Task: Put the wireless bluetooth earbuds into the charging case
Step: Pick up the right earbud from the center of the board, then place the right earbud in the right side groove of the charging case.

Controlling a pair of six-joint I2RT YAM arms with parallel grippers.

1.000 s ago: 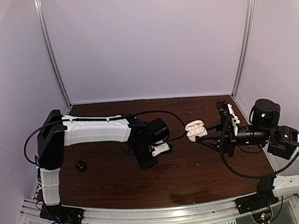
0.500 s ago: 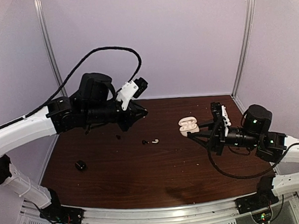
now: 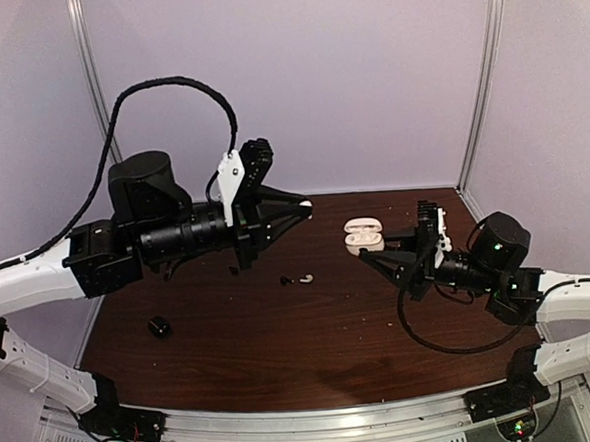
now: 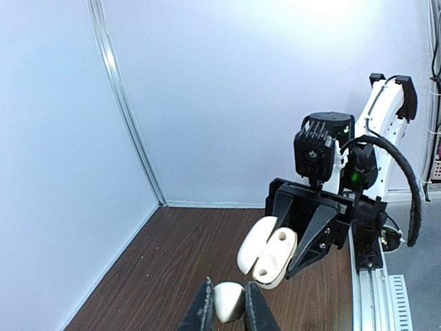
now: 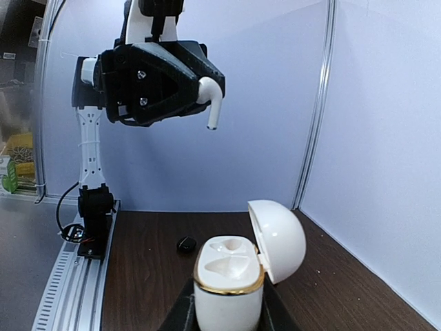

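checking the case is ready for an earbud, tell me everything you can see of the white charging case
The charging case is a glossy white rounded plastic-looking shell with a gold band round the base's rim. Its hinged lid stands open; the moulded wells inside look empty. It sits upright, clamped at its base by the right gripper, in the air above the table.

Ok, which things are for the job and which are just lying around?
For the job:
- glossy white stemmed earbud in left hand
- open white charging case in right hand
- white earbud and tiny black earbud on the table

Lying about:
- small black lump near its left edge
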